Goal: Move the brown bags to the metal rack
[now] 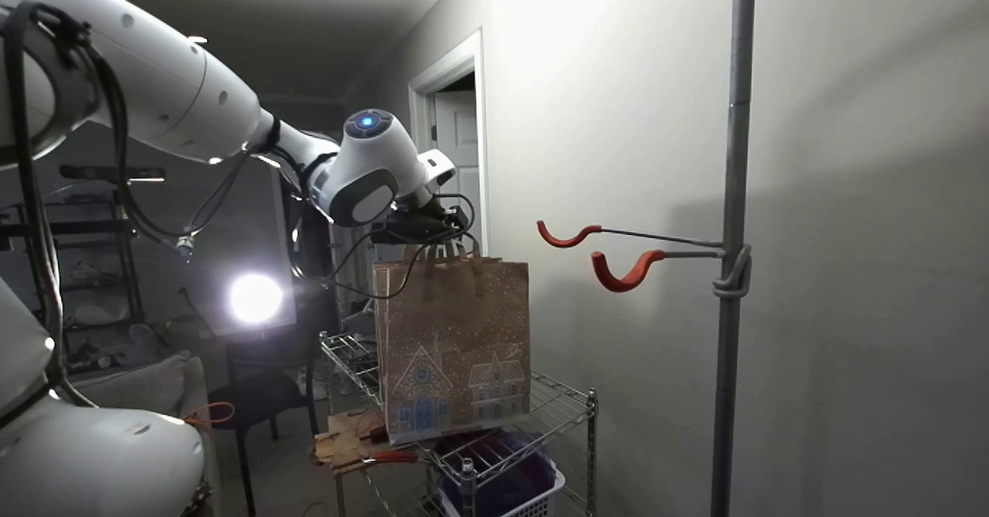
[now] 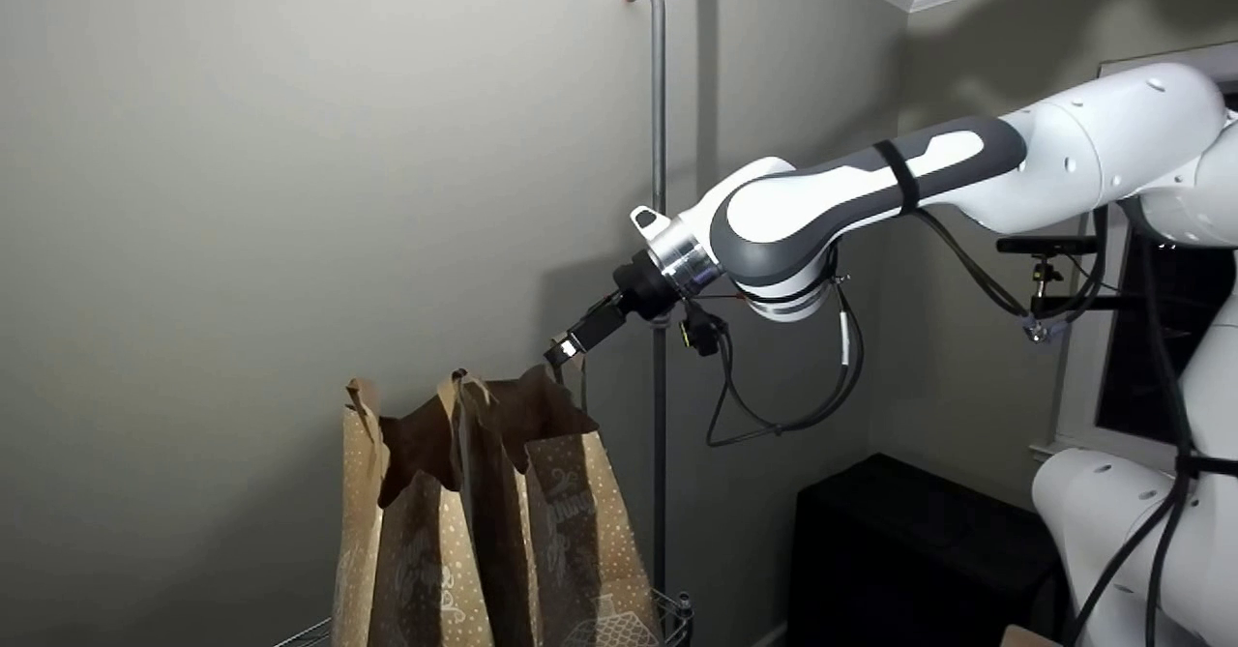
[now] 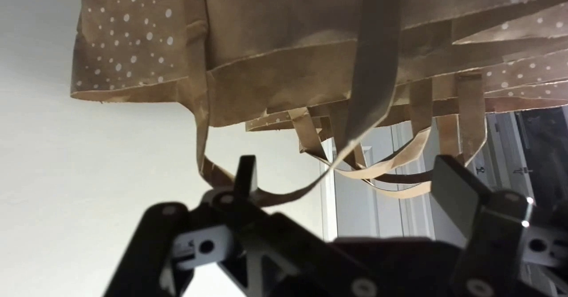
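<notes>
Several brown paper bags (image 1: 456,331) with white printed dots and houses stand upright and open on a wire shelf rack (image 1: 556,405). They also show in an exterior view (image 2: 580,521) and in the wrist view (image 3: 284,17). A grey metal pole (image 1: 736,192) carries two red-tipped hooks (image 1: 630,273). My gripper (image 3: 344,168) is open at the bag tops. Its fingers are wide apart, and the near bag's handle (image 3: 286,198) passes by the left finger and partly between them. More handles (image 3: 386,170) loop near the right finger. The gripper also shows in an exterior view (image 2: 561,349).
A white basket (image 1: 537,501) sits under the shelf. A flattened brown item (image 1: 348,440) lies at the rack's near left. A wall stands behind the pole. A black box (image 2: 919,531) stands near the arm's base. Cables (image 2: 783,425) hang in a loop below the wrist.
</notes>
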